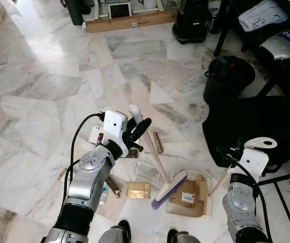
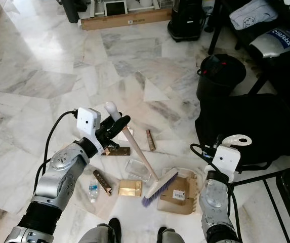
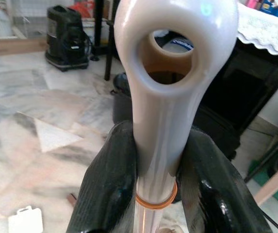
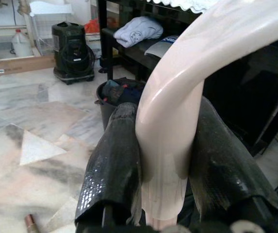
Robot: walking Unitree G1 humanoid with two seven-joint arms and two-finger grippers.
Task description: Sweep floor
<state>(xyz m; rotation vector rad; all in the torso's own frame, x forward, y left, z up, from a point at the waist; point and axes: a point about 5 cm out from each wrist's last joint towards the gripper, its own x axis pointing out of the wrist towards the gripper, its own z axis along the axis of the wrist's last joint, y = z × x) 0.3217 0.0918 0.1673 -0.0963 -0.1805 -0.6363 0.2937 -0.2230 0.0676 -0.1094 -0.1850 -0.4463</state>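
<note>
My left gripper (image 1: 138, 129) is shut on the cream broom handle (image 3: 172, 73) just under its hanging loop, a black finger (image 3: 109, 184) pressed on each side. The handle slants down to the purple-bristled brush head (image 1: 167, 188), which rests on the floor against the tan dustpan (image 1: 199, 188). A labelled cardboard piece (image 1: 188, 197) lies in the pan. My right gripper (image 4: 165, 145) is shut on the dustpan's pale curved handle (image 4: 177, 97). Litter lies by the brush: a clear plastic tub (image 1: 147, 172), a gold box (image 1: 138, 190), a brown wrapper (image 1: 157, 143) and a small bottle (image 1: 104, 195).
A black bin (image 1: 228, 76) stands to the right, with a black bag (image 1: 256, 126) in front of it and a black rack behind. At the far end are a black appliance (image 1: 190, 23) and a long cardboard box (image 1: 129, 23). Marble floor stretches out to the left.
</note>
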